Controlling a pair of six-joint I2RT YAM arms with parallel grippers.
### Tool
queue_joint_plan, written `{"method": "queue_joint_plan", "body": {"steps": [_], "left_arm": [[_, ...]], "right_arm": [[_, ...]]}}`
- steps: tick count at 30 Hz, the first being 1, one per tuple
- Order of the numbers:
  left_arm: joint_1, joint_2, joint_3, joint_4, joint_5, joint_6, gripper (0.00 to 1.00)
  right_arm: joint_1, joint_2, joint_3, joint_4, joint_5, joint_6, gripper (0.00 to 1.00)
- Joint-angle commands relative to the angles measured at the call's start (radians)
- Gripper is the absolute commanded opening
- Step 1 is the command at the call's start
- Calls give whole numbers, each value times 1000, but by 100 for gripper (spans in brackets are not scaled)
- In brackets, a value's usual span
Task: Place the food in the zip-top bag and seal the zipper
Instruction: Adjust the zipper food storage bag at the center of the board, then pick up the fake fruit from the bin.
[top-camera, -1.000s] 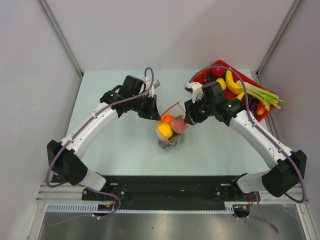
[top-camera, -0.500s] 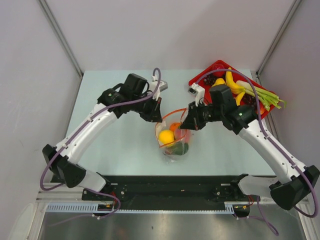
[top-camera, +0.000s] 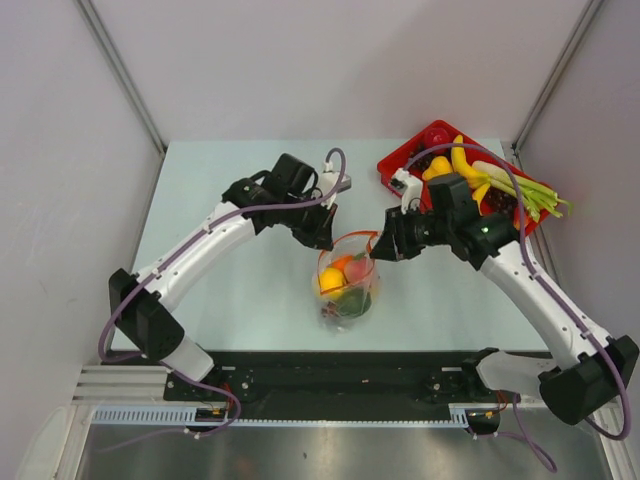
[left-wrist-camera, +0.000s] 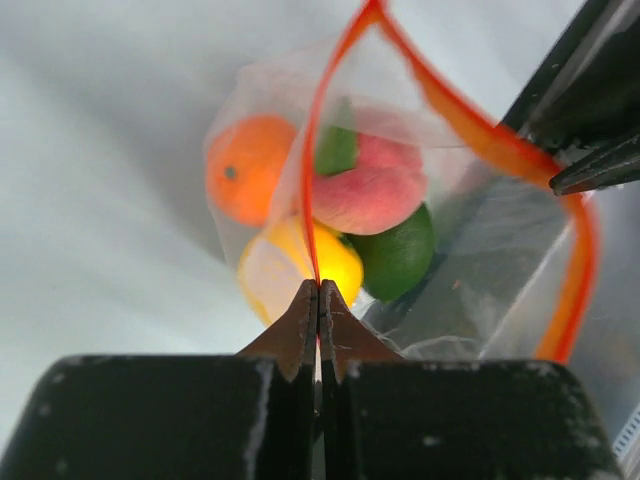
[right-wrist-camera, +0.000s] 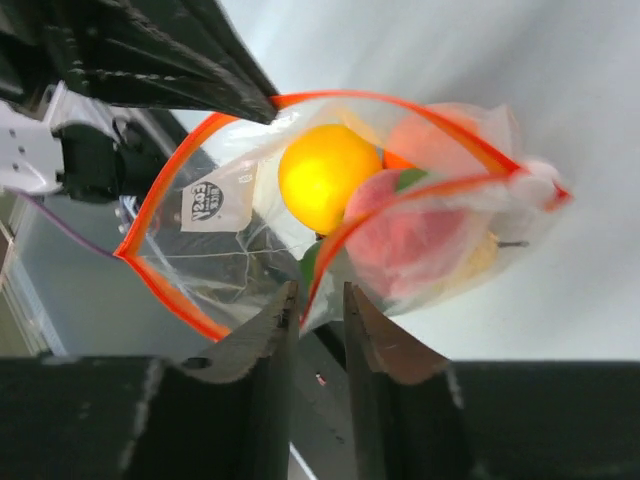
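Note:
The clear zip-top bag (top-camera: 347, 285) stands at the table's middle with its mouth open upward. Food is inside: an orange fruit (left-wrist-camera: 250, 170), a pink-red one (left-wrist-camera: 370, 190), a green one (left-wrist-camera: 400, 255) and a yellow one (right-wrist-camera: 328, 178). My left gripper (left-wrist-camera: 318, 288) is shut on the orange-red zipper (left-wrist-camera: 312, 180) at the bag's far-left lip (top-camera: 325, 237). My right gripper (right-wrist-camera: 316, 295) is at the right lip (top-camera: 383, 247). Its jaws stand a narrow gap apart, with the zipper strip (right-wrist-camera: 330, 250) running in between them, against the left finger.
A red tray (top-camera: 410, 155) at the back right holds bananas (top-camera: 465, 165), green stalks (top-camera: 530, 190) and other toy food, close behind my right arm. A black rail runs along the table's near edge (top-camera: 330, 375).
The right gripper has shifted a little toward the table's near edge, with the bag between the two grippers. The bag's mouth has narrowed and the fruits have settled lower in it.

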Motion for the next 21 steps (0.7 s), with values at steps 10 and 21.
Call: {"method": "queue_joint_plan", "body": {"steps": [10,21], "left_arm": [[0,16,85,25,157,62,0],[0,-4,59,57,113,50,0]], "right_arm": [[-639,-83,22,-142,-323,-313,85],[-1149,55,37,15,-140,-369,72]]}}
